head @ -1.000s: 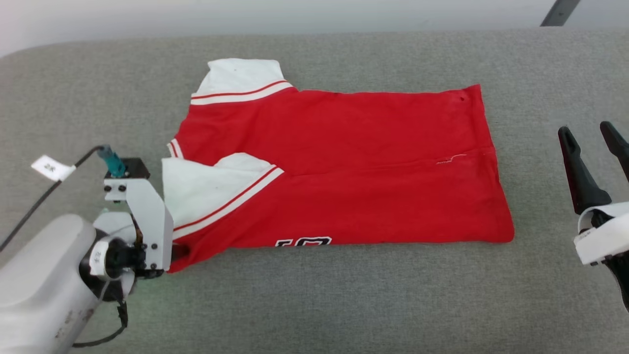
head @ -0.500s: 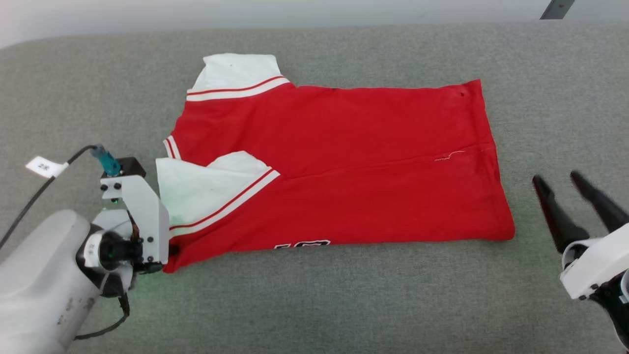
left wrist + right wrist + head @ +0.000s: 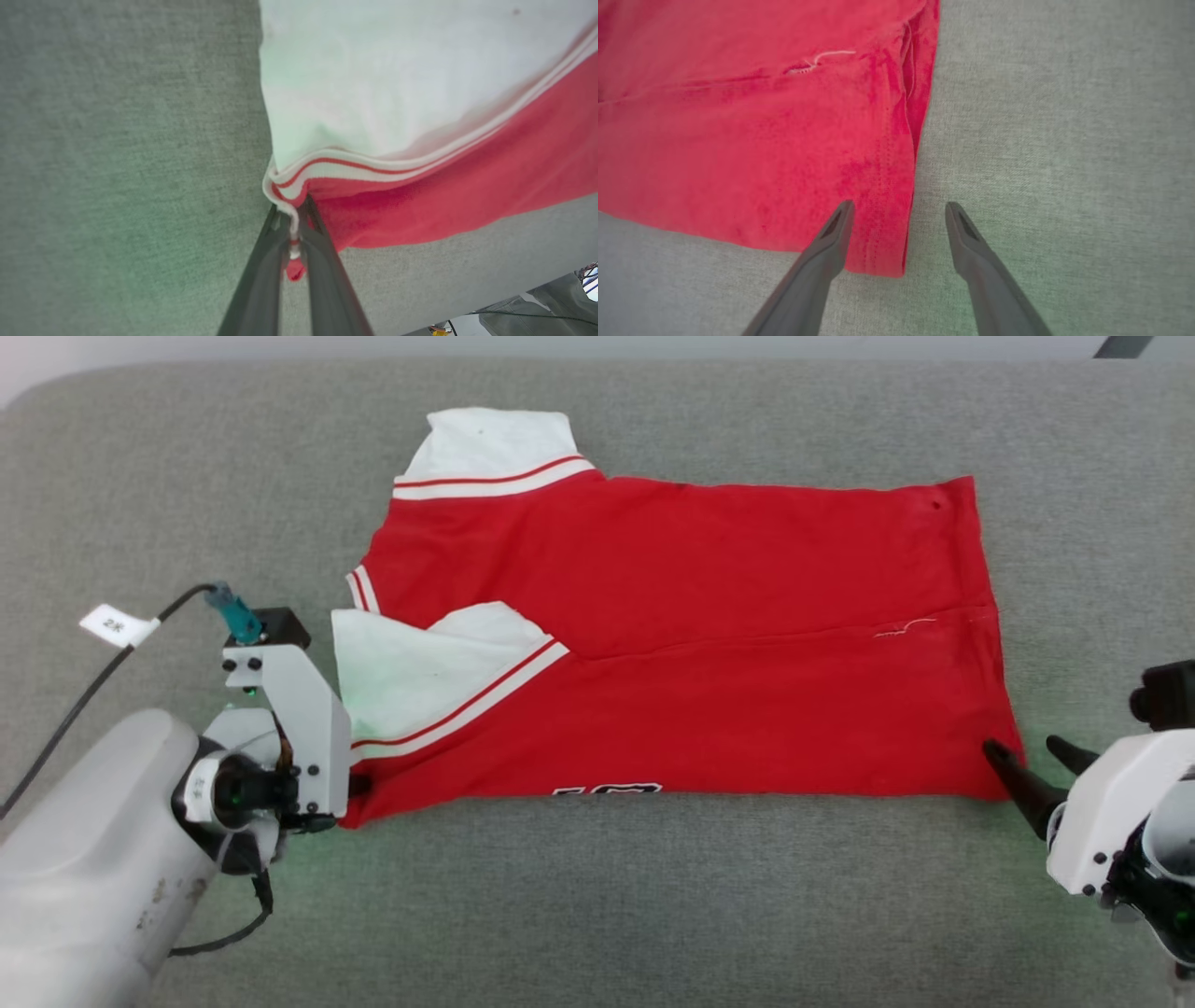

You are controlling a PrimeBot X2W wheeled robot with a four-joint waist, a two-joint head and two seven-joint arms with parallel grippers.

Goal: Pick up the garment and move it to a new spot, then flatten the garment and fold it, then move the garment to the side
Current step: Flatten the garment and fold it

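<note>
The garment (image 3: 681,635), a red jersey with white sleeves and striped trim, lies folded lengthwise on the grey surface, a strip of black-and-white lettering showing at its near edge. My left gripper (image 3: 293,219) is shut on the garment's (image 3: 420,140) near left corner, where the striped trim bunches between the fingers; in the head view its wrist mount hides the grip. My right gripper (image 3: 1027,754) stands open at the near right hem corner. Over the garment (image 3: 761,130) in the right wrist view, my right gripper (image 3: 899,207) has one finger above the red hem and the other above bare surface.
A grey padded surface (image 3: 597,915) carries everything, with bare room on all sides of the garment. A tagged black cable (image 3: 112,644) runs from my left wrist. A person's grey trouser leg (image 3: 560,298) shows past the surface edge in the left wrist view.
My left gripper has shut on the near left corner. My right gripper has come down and in from the right to the near right hem corner. The head camera shifted.
</note>
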